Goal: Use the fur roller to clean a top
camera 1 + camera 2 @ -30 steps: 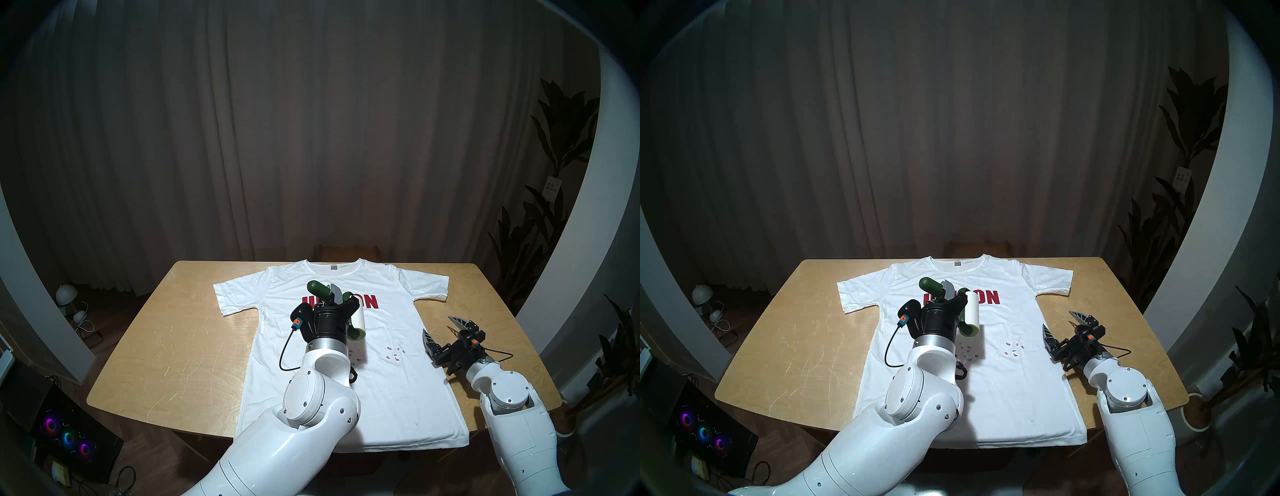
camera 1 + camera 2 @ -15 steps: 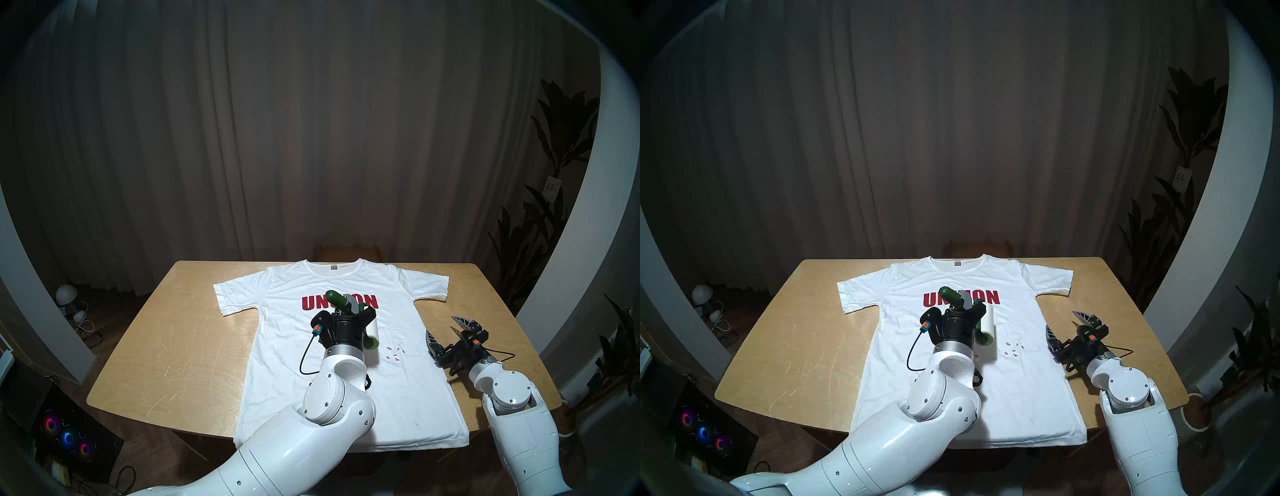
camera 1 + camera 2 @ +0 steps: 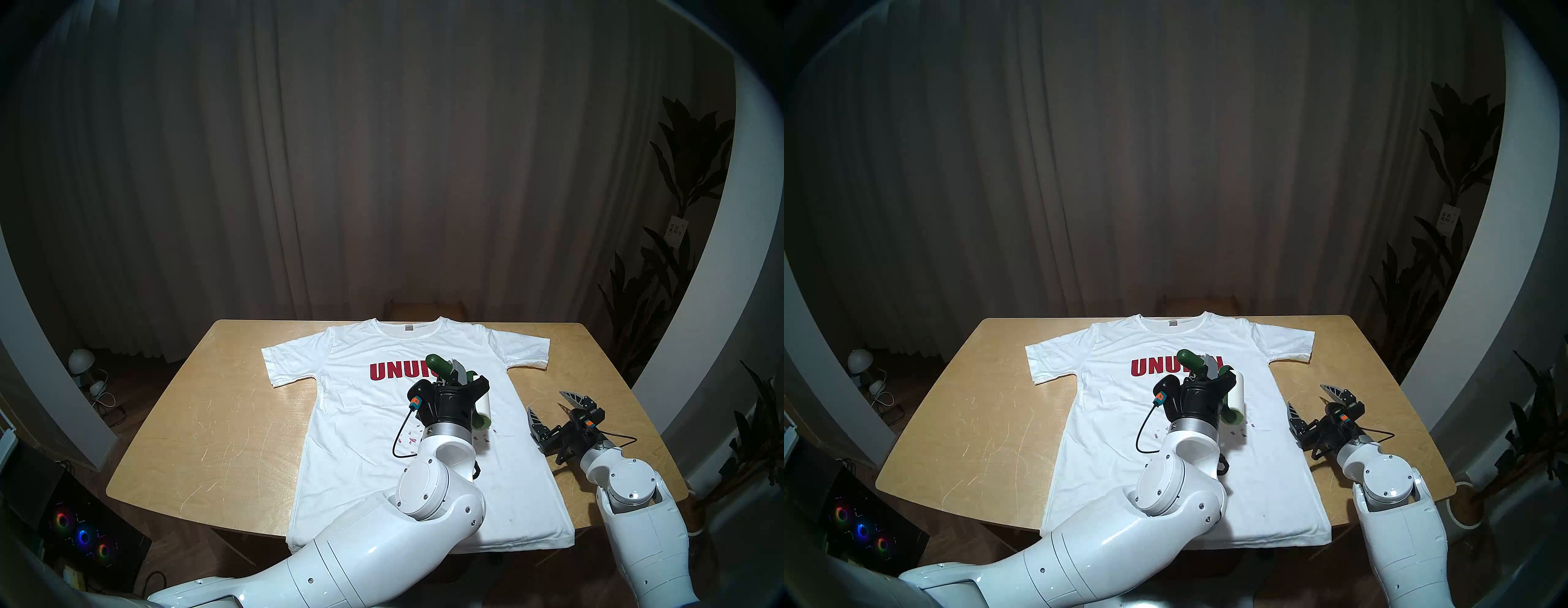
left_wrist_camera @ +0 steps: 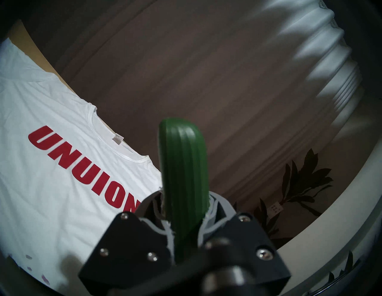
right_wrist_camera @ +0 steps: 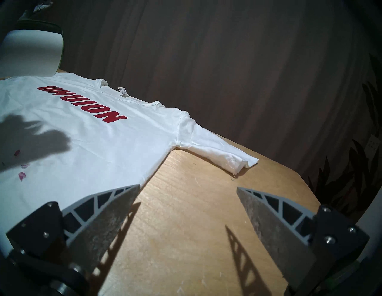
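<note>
So my left gripper point(image 3: 450, 373) is clamped tight on the dark green handle of the lint roller point(image 3: 483, 405), and over the last second I've slid it right across the white T-shirt point(image 3: 360, 458) spread on the wooden table point(image 3: 203, 424). The roll now hangs over the right-hand patch of pink scraps point(image 3: 483, 439), and the left-hand scraps point(image 3: 410, 437) are back in sight, not picked up, so I reckon that patch needs another pass. My right gripper point(image 5: 187, 203) sits spread wide and empty over bare table just right of the shirt. Only the right wrist view shows air under the roll; my left wrist view just gets the handle.
</note>
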{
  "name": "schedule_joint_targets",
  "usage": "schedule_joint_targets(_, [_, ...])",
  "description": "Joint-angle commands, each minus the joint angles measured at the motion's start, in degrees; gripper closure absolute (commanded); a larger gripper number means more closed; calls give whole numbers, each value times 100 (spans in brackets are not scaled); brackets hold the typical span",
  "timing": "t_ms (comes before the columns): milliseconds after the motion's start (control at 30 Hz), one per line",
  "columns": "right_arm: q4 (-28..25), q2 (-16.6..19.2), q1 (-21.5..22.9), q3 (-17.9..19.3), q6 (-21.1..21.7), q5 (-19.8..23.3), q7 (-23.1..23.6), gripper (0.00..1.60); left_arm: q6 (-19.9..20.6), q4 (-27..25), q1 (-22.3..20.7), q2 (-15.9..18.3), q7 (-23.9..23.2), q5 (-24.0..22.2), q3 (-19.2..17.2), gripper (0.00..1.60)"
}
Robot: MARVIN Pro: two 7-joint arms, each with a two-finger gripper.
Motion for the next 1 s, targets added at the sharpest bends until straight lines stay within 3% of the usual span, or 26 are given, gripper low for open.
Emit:
schedule_joint_targets(0, [-122, 15, -16, 45, -6, 16, -17, 0, -293, 68, -383, -133, 68, 122, 154, 160])
schedule_joint_targets(367, [0, 70, 45, -23, 30, -19, -5, 0, -580, 188, -152, -29, 119, 79, -114, 160])
schedule_joint_targets(567, [96, 96, 147, -153, 21, -101, 1, 0, -775, -107, -159, 315, 196, -66, 236, 160])
schedule_joint_targets(967, [131, 110, 258, -336, 100, -220, -40, 0, -864, -408, -3, 603, 371, -84, 237, 160])
